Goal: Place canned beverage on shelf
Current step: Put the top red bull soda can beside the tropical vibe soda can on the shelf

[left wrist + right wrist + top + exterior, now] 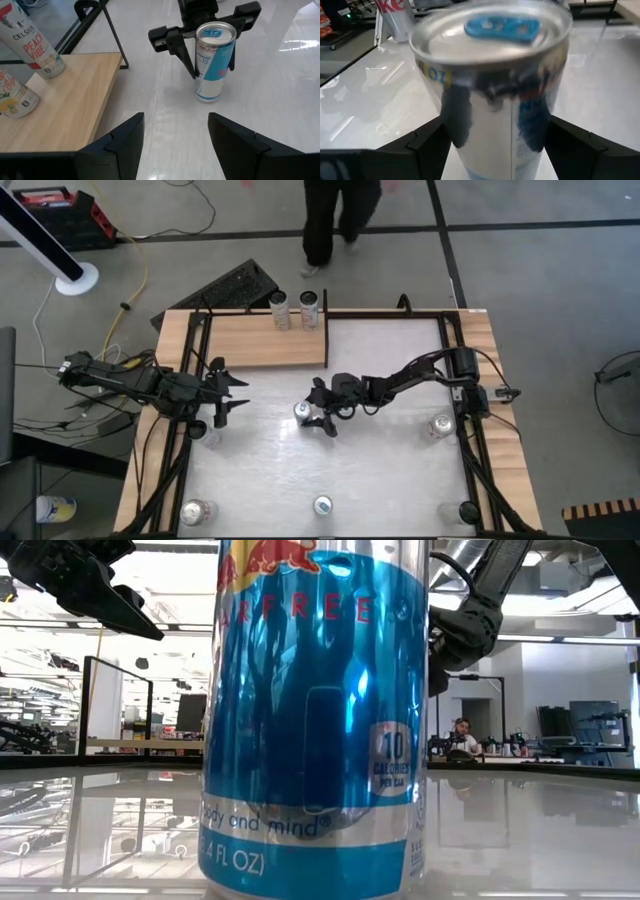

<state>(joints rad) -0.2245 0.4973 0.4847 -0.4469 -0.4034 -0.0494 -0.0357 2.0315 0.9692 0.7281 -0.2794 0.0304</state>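
A silver-and-blue can [215, 60] stands near the middle of the white table. My right gripper [312, 410] reaches in from the right and is still part open around it. In the right wrist view the can [495, 100] fills the gap between the fingers. The pale wooden shelf [250, 340] lies flat at the far left of the table, and two cans [279, 310] [310, 308] stand on its far right corner. My left gripper [238, 394] hangs open above the table's left side, just in front of the shelf [65, 105], and points at the can. My right gripper has the can's round wall [197, 70] between its two fingers [185, 55], one on each side, on the upper half. The fingers come nearly level from the table's right, slanting a little downward. The can is upright with its base [207, 96] on the table.
Several loose cans stand around the table: one at the near middle [322, 505], which fills the low view [315, 720], one at the near left [195, 512] and one at the right [441, 425]. Black frame posts line both sides. A person [335, 220] stands beyond the far edge.
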